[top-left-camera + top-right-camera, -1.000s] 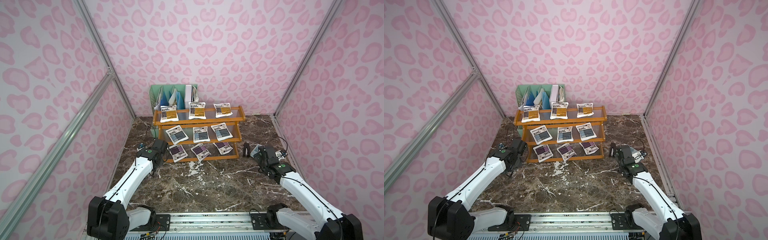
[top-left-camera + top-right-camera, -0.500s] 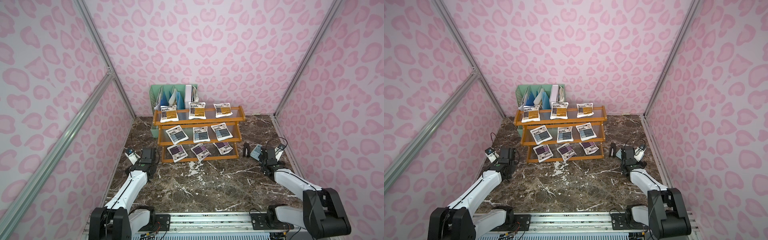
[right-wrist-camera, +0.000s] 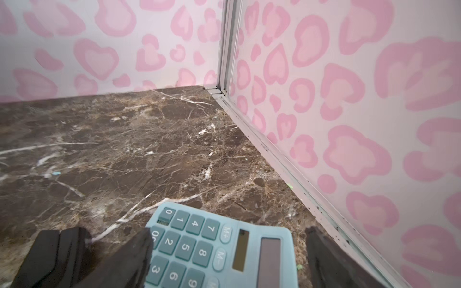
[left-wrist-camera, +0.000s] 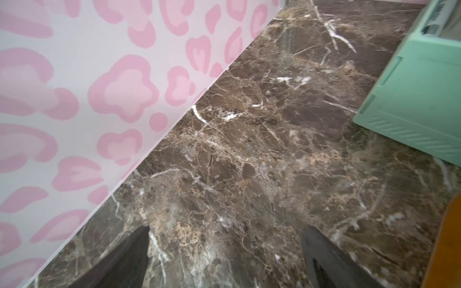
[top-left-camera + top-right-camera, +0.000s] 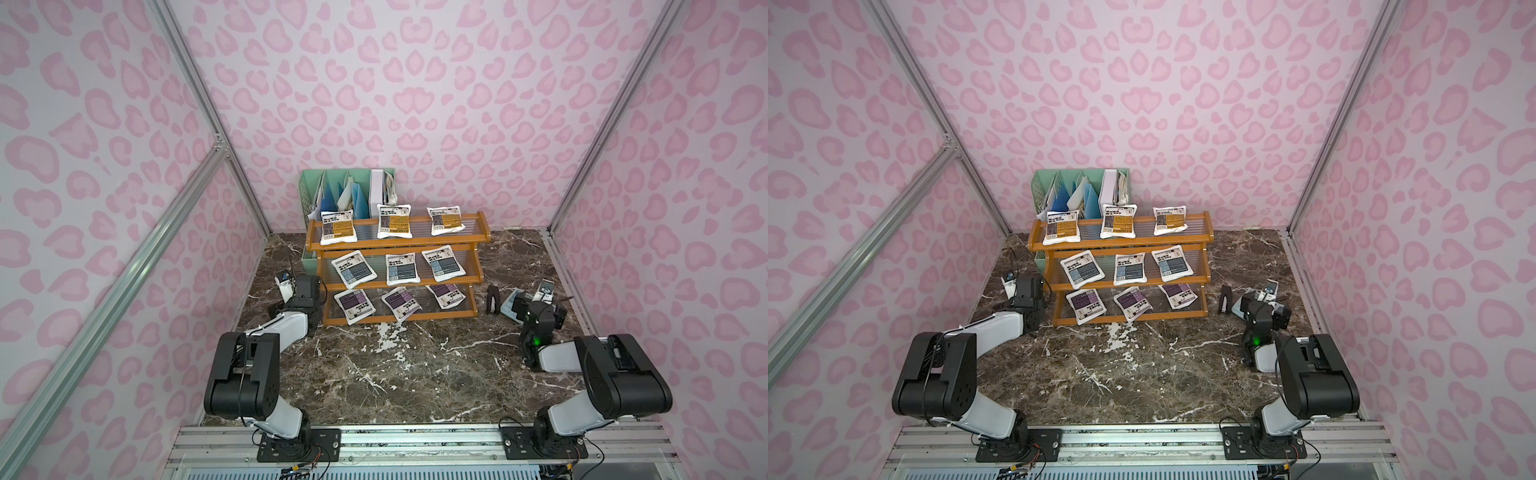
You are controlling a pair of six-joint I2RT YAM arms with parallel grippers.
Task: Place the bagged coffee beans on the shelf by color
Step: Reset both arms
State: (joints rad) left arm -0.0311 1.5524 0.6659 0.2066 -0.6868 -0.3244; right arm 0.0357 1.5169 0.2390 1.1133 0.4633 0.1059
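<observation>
The shelf (image 5: pixel 399 241) (image 5: pixel 1121 241) stands at the back of the marble table in both top views. Bagged coffee beans lie on every tier: orange ones (image 5: pixel 394 221) on top, blue-grey ones (image 5: pixel 401 269) in the middle, purple ones (image 5: pixel 354 306) at the bottom. My left gripper (image 5: pixel 306 284) (image 4: pixel 225 232) sits low by the shelf's left end, open over bare marble. My right gripper (image 5: pixel 525 306) (image 3: pixel 229 233) is open to the right of the shelf, its fingers either side of a calculator without gripping it.
A blue-grey calculator (image 3: pixel 219 249) (image 5: pixel 509 307) lies near the right wall, with a small black object (image 5: pixel 492 298) beside it. A mint-green file holder (image 5: pixel 309 199) (image 4: pixel 419 99) stands behind the shelf's left end. Pink walls close in on both sides.
Both arms have bent with their elbows raised high, the left toward the left wall, the right toward the calculator. Both grippers have opened wider.
</observation>
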